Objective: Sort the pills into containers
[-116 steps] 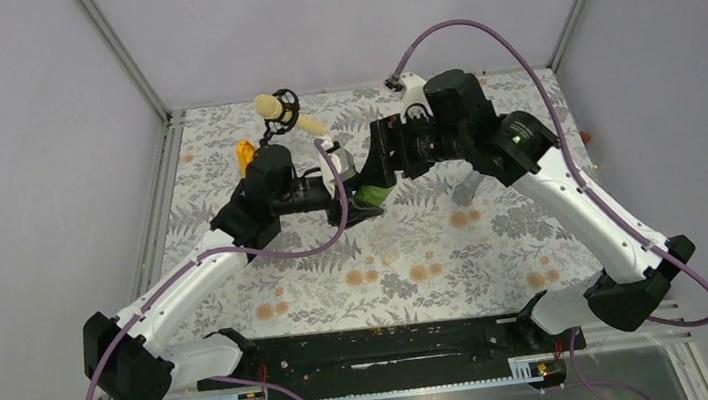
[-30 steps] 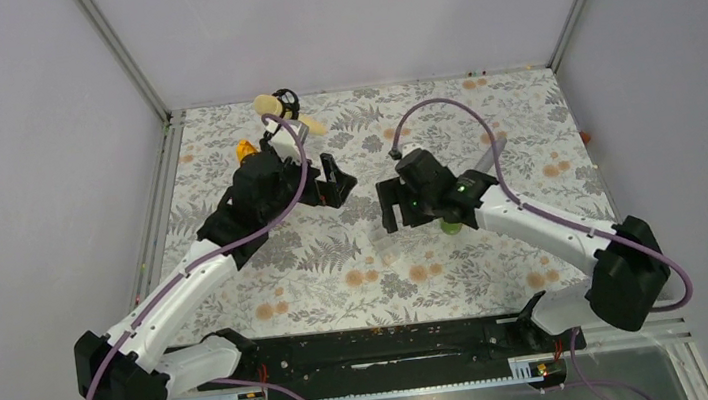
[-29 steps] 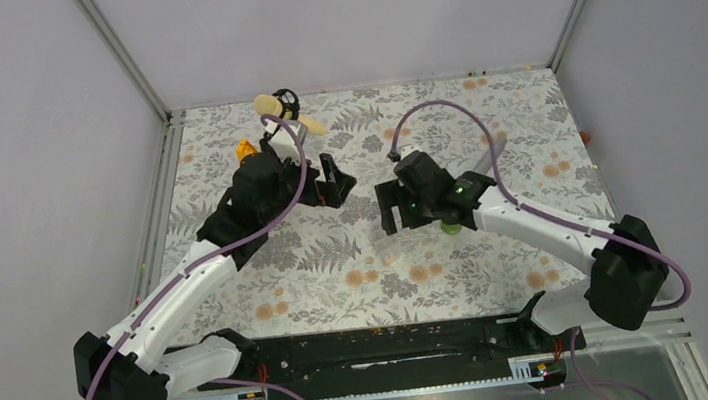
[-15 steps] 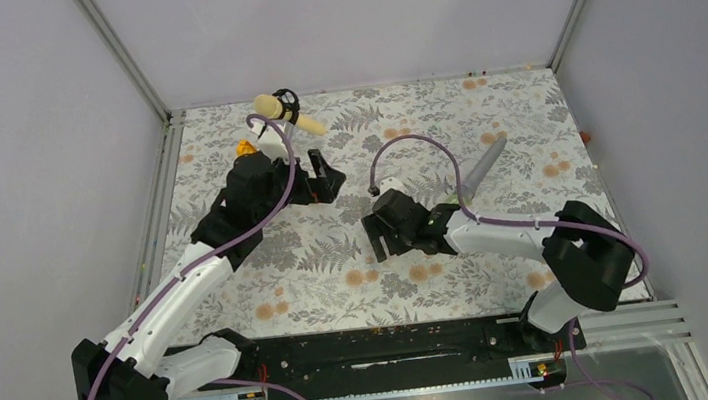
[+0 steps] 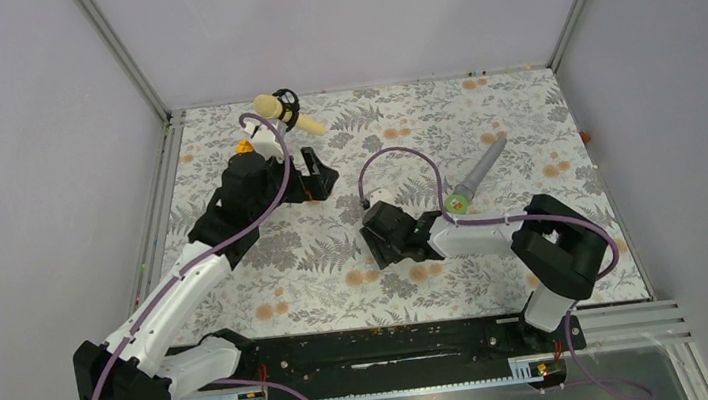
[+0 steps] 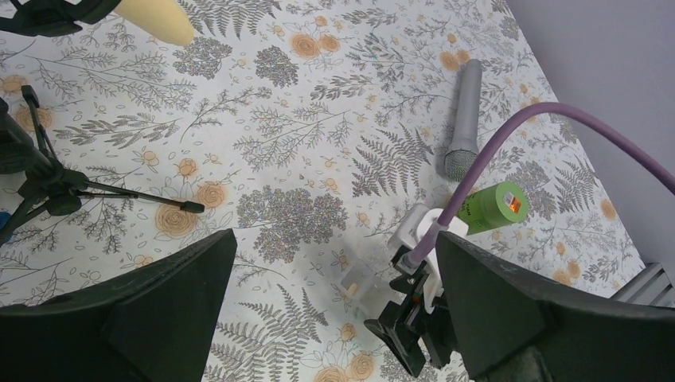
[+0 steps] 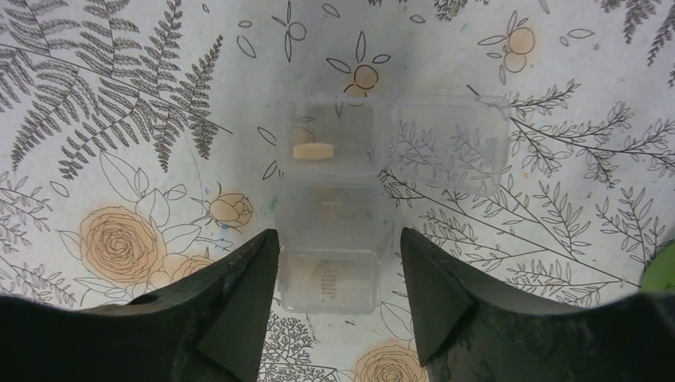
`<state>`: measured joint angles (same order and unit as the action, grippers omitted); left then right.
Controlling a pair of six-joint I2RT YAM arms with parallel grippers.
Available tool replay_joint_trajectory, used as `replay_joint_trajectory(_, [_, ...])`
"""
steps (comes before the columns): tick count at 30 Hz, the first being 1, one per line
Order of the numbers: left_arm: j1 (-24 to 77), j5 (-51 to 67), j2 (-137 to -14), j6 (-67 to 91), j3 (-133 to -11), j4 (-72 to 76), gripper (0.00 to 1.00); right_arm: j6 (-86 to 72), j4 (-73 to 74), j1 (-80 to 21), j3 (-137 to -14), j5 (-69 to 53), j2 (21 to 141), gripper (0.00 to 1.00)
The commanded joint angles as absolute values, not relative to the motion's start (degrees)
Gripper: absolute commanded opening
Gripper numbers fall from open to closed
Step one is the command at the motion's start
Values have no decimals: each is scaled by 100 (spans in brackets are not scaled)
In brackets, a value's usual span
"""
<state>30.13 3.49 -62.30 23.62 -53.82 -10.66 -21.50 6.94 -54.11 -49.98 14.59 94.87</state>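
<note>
The clear plastic container (image 7: 330, 215) lies on the patterned mat as a row of small compartments. One lid (image 7: 450, 143) is folded out to the right. A cream oblong pill (image 7: 313, 151) rests in the far compartment. My right gripper (image 7: 338, 239) is low over the mat, open, with a finger on each side of the nearest compartment and a thin gap either way. In the top view the right gripper (image 5: 381, 247) is mid-table. My left gripper (image 5: 322, 178) hovers open and empty farther back. The left wrist view shows the container (image 6: 364, 280) well below the left gripper (image 6: 334, 239).
A green screw-cap bottle (image 5: 451, 206) lies just right of my right wrist, also seen as the bottle (image 6: 493, 207). A grey microphone (image 5: 480, 171) lies behind it. A yellow microphone on a small black tripod (image 5: 279, 108) and an orange object (image 5: 243, 147) are at the back left.
My right gripper came almost straight down astride the clear container, and its jaws narrowed. My left gripper drifted slightly back and left, still wide open.
</note>
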Motion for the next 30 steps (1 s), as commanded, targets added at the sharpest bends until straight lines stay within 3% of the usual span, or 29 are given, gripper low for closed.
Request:
replay_joint_trajectory(1, [2908, 484, -6188, 2381, -5388, -757, 98, -2031, 566, -5560, -5168, 1770, 9606, 62])
replay_joint_trajectory(14, [2661, 733, -6244, 2653, -5262, -614, 99, -1826, 825, -5598, -5101, 2122, 9431, 37])
replay_joint_trajectory(24, [2632, 621, -6700, 3610, -5391, -1039, 96, -895, 2026, -5591, -5747, 1199, 8238, 35])
replay_joint_trajectory(30, [2650, 1351, -7143, 4367, -5644, -1036, 96, -363, 2830, -5591, -6301, 494, 7751, 35])
